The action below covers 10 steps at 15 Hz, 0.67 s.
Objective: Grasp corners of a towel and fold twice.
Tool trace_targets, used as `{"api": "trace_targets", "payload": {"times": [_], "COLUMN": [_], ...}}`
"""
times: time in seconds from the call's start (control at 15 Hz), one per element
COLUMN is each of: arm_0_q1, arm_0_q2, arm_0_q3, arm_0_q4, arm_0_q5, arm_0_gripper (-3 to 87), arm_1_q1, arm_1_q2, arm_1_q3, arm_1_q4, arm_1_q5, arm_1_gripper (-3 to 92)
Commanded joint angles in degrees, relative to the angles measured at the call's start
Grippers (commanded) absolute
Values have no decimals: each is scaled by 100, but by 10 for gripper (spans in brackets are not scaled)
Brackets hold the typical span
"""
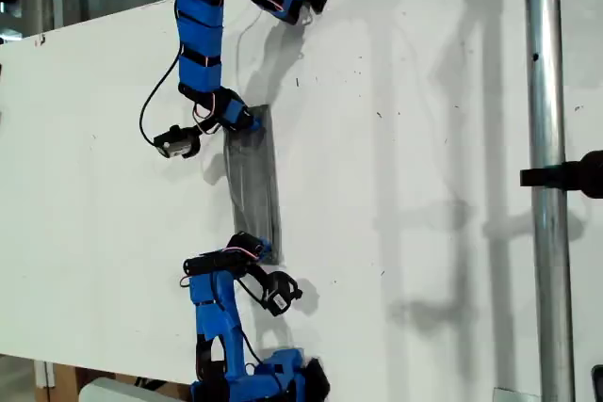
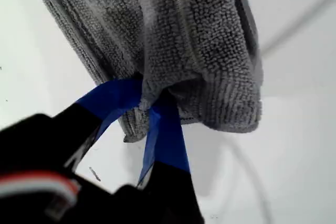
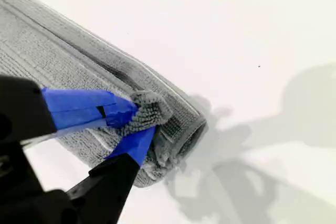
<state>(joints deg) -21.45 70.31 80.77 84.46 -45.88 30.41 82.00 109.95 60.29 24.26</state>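
Currently, the towel point(image 1: 254, 187) is lying on the white table point(image 1: 424, 138) as a narrow folded strip, stretching between the two arms in the exterior view. My first gripper point(image 2: 148, 104) is pinching a bunched end of the cloth between its blue-taped jaws; my second gripper point(image 3: 137, 121) is pinching a tuft at the other end, where the layers are curling into a roll. Holding both ends is probably keeping the strip aligned. The cloth is showing looped grey microfibre pile with fine ribbing.

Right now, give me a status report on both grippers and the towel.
My first gripper shut on the towel. My second gripper shut on it too. Towel folded into a narrow strip on the table. Nothing in the way.
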Motion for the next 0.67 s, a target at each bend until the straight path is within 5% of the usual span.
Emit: {"api": "trace_targets", "payload": {"times": [0.0, 0.13, 0.27, 0.47, 0.6], "arm_0_q1": [-53, -26, -62, -211, 26], "arm_0_q2": [202, 1107, 2795, 5080, 6618], "arm_0_q3": [-44, -255, 316, 1494, 2892], "arm_0_q4": [457, 1204, 1213, 914, 167], "arm_0_q5": [-193, -466, -615, -756, -853], "arm_0_gripper": [146, 192, 245, 253, 235], "arm_1_q1": [132, 246, 510, 694, 1028], "arm_1_q2": [352, 1406, 2399, 4078, 5572], "arm_1_q3": [-79, -88, -176, 703, 1881], "arm_1_q4": [343, 1046, 1969, 2268, 2127], "arm_1_q5": [176, 229, 396, 1301, 2004], "arm_1_gripper": [345, 345, 344, 375, 388]}}
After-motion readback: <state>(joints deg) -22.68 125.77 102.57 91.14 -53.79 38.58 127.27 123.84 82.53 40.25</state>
